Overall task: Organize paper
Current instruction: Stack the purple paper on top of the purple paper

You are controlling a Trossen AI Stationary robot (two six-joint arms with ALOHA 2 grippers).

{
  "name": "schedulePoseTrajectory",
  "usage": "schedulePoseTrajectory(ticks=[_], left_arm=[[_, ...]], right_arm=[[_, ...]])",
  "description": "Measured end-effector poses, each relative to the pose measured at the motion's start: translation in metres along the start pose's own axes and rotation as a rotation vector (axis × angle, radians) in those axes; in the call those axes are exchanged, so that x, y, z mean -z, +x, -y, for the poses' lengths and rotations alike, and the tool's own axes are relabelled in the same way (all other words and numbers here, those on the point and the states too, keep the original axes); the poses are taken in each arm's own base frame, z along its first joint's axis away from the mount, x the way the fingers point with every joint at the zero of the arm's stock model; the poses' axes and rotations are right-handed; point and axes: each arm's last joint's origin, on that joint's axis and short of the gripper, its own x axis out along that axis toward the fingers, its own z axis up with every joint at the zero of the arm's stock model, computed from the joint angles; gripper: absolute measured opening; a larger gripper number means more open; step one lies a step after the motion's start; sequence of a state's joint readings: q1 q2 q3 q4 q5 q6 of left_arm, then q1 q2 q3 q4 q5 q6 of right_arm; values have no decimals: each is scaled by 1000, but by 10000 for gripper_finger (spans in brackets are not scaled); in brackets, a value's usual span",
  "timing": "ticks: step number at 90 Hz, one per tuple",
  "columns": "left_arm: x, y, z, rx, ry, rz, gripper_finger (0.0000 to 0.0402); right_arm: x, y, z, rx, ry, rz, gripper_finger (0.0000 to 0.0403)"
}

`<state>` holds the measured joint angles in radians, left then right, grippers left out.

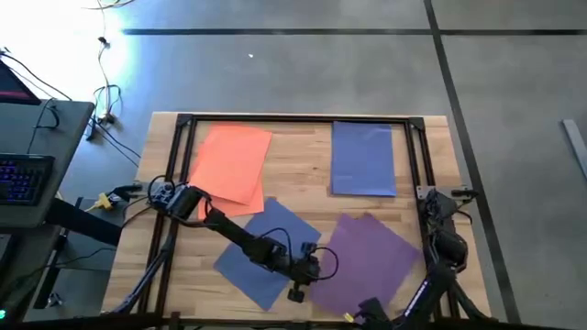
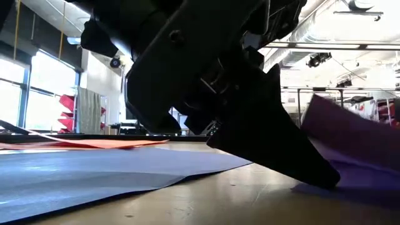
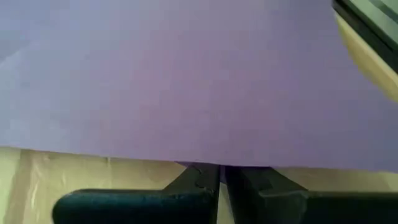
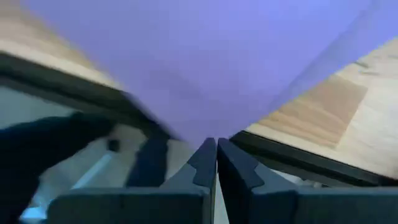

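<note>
Jaws of the left gripper [image 1: 298,291] and right gripper [image 1: 370,308] are both closed on edges of the purple sheet [image 1: 367,261], which lies at the near right of the worktop [image 1: 303,165]. Lift evenly with both arms to avoid creasing. No legible writing.

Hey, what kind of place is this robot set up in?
Probably a lab or workshop in an industrial-style building: a wooden table on a bare concrete floor, exposed ducts and ceiling lights, and a keyboard with loose cables on a side desk.
</note>
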<state>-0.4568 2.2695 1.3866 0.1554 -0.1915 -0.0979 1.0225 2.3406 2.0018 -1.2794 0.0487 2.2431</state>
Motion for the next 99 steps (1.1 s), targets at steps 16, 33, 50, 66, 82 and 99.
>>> schedulePoseTrajectory(ticks=[16,33,50,66,82,99], left_arm=[[2,0,-1,-26,8,-18,0],[4,-1,3,-18,-51,-44,0],[9,-6,22,26,-107,-81,0],[8,-9,37,79,-118,-42,0],[-1,-8,39,97,-102,1,0],[-9,-9,37,43,-36,4,0]], right_arm=[[-2,-2,0,-88,-18,118,0],[-18,25,-5,-36,-3,195,0],[-26,35,1,84,-39,162,0],[-29,34,12,225,-38,138,0],[-31,28,17,279,-36,136,0],[-31,14,19,298,-46,178,0]])
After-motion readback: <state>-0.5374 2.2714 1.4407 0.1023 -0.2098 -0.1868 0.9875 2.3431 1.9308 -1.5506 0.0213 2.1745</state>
